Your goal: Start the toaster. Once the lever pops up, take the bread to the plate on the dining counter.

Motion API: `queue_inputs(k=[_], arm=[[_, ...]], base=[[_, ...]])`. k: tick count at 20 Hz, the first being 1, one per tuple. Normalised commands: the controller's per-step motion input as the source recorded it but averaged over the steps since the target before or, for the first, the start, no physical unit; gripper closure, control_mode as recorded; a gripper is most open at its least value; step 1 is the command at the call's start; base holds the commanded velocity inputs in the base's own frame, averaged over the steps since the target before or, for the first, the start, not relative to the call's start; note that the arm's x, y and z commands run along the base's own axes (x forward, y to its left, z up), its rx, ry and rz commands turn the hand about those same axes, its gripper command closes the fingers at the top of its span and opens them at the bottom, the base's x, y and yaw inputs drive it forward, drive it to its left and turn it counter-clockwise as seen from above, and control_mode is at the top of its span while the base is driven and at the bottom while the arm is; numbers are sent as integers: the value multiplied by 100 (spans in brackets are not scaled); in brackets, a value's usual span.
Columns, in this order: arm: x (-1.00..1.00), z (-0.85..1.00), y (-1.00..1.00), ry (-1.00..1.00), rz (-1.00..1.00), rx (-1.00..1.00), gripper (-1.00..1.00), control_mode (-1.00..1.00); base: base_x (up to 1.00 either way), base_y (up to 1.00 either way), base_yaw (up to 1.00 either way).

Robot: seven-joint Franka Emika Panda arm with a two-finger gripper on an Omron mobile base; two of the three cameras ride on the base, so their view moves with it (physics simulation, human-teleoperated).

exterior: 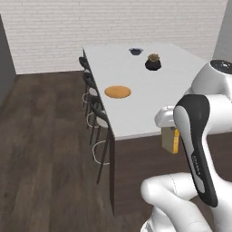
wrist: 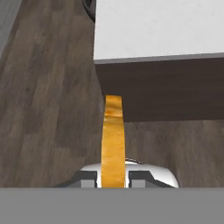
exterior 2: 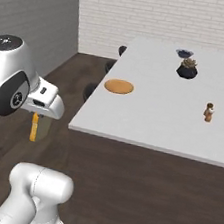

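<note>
While the jaws clamp the bread edge-on above the dark wood floor, the slice hangs just short of the white worktop, below its near edge. On the worktop, the orange-brown plate lies bare near the left edge. Farther back stand a black potted plant and a small dark bowl, contents too small to tell. Dark stools line the left side. A small brown figure stands toward the right.

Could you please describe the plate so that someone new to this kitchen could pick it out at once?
Find the big white dining counter. The plate lies near its stool-side edge. It is a flat orange-brown disc, unlike the dark potted plant and bowl farther back.
</note>
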Motion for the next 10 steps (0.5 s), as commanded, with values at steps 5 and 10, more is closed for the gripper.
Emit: queue_inputs(k=[5, 10], arm=[[0, 0, 0, 0, 0, 0, 100, 100], [0, 0, 0, 0, 0, 0, 100, 100]], base=[[35, 100, -22], [52, 98, -8]])
